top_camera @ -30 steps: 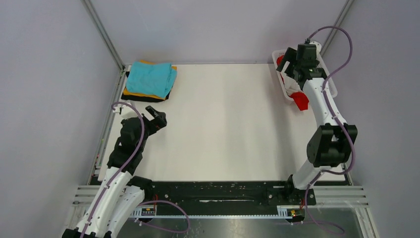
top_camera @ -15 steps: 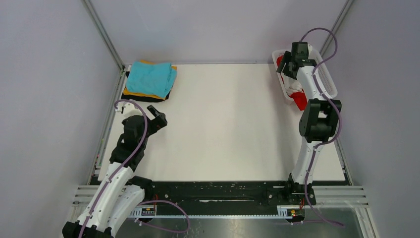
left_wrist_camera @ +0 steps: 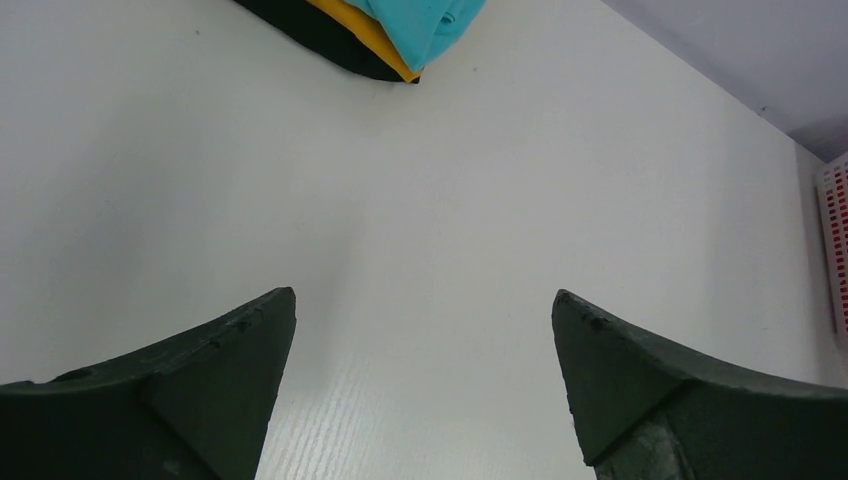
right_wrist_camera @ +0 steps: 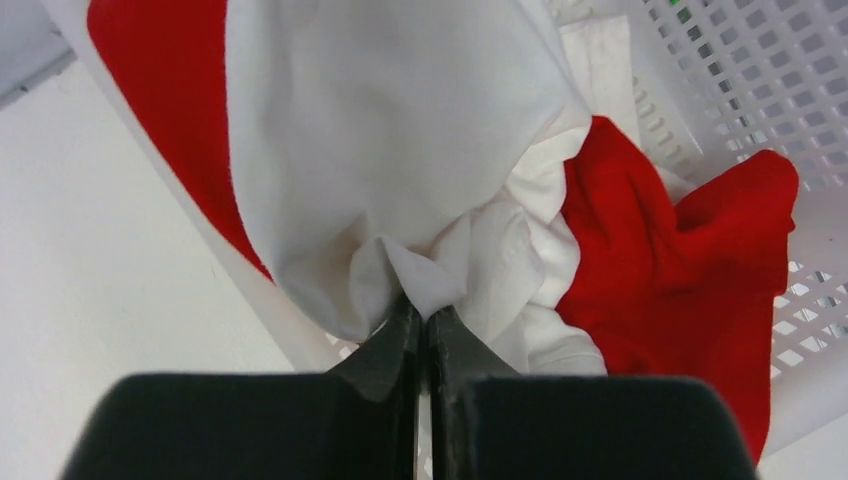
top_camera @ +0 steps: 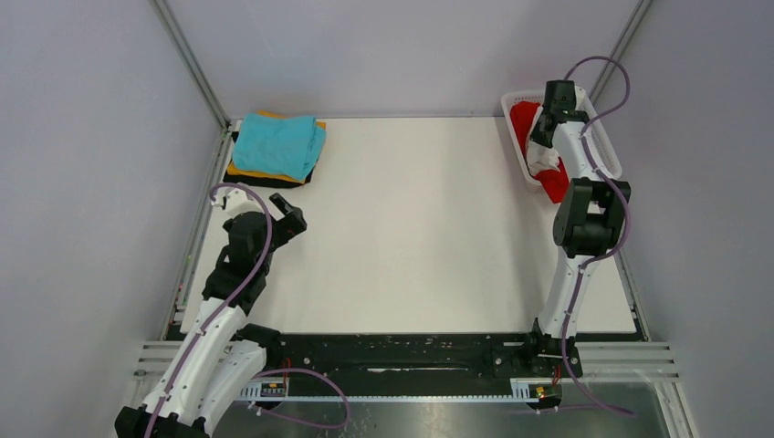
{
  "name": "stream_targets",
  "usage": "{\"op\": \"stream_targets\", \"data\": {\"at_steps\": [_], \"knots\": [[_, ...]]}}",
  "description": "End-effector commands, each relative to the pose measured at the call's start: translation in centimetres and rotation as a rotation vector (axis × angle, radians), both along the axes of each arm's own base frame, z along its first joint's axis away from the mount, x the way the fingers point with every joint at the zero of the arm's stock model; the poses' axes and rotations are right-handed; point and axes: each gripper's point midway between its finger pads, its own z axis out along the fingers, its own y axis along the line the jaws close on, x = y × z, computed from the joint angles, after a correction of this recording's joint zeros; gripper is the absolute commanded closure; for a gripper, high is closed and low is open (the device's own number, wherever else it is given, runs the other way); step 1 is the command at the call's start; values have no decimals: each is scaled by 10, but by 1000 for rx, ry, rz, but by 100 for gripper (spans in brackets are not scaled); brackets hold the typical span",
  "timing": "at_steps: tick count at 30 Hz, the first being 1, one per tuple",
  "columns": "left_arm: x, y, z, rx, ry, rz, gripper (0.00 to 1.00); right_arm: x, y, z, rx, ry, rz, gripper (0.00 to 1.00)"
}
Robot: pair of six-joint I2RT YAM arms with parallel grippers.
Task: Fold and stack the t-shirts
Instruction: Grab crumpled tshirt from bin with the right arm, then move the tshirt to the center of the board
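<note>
From the right wrist, the right gripper has its jaws clenched on a small pucker of the white shirt. That shirt lies bunched in the basket, tangled with the red shirt. The bite looks thin to me, so a slow, straight lift should keep it from slipping. It is also worth watching that the red one does not ride up with it.

From the left wrist, the left gripper hovers with jaws released over the bare table. At the top edge are the folded teal shirt, orange shirt and black shirt.

From above, the right gripper sits down in the basket at the table's far right. A second ago that arm stretched out long with its elbow low. Now the elbow is drawn up closer, the wrist is farther back, and more red shows at the basket's far end. The left gripper and the far-left stack have hardly changed.
</note>
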Motion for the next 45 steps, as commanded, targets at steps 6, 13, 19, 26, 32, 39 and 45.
{"op": "stream_targets", "data": {"at_steps": [6,13,19,26,32,39,45], "knots": [[4,4,18,4,-62,23,1,14,-27,118,-66,-262,-31,100],[1,4,14,-16,-43,29,1,1,-38,245,-147,-532,-50,100],[0,4,15,-25,-59,30,1,-22,-13,351,-132,-746,65,100],[-1,1,14,-33,-55,20,1,-73,33,466,-59,-1059,238,100],[-2,-2,16,-42,-61,1,1,-121,91,538,63,-1295,472,100],[-4,-3,17,-43,-62,-5,1,-148,141,563,137,-1381,673,100],[-8,-1,21,-41,-64,0,1,-178,227,552,310,-1321,972,100]]}}
